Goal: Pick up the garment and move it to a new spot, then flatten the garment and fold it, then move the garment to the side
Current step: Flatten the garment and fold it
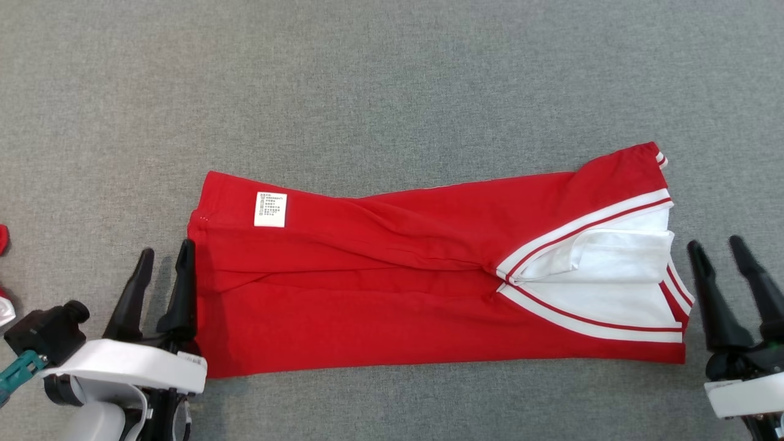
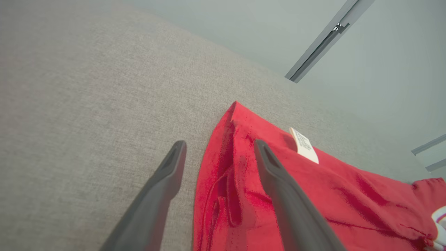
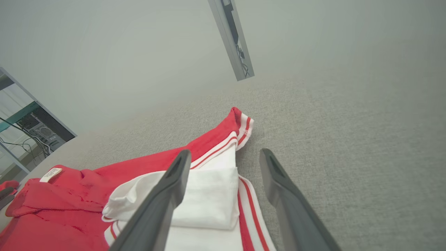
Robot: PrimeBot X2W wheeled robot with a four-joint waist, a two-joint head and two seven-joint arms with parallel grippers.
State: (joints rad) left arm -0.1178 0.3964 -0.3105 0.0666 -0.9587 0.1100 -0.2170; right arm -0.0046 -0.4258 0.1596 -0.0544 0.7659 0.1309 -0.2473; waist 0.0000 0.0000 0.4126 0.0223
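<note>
While folded lengthwise on the grey surface (image 1: pixel 392 73) — garment (image 1: pixel 367 306), flat.
Left gripper (image 1: pixel 166 248) spread at its left end, right gripper (image 1: pixel 715 242) spread just beside its right end — nothing pinched.

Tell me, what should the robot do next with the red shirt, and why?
Probably pinch the garment's right edge with the right claw, to fold it across. The garment lies in a long flat strip; the right claw and left claw stand open at its ends, holding nothing.

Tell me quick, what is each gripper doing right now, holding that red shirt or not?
Left gripper: open, holding nothing.
Right gripper: open, holding nothing.
</note>
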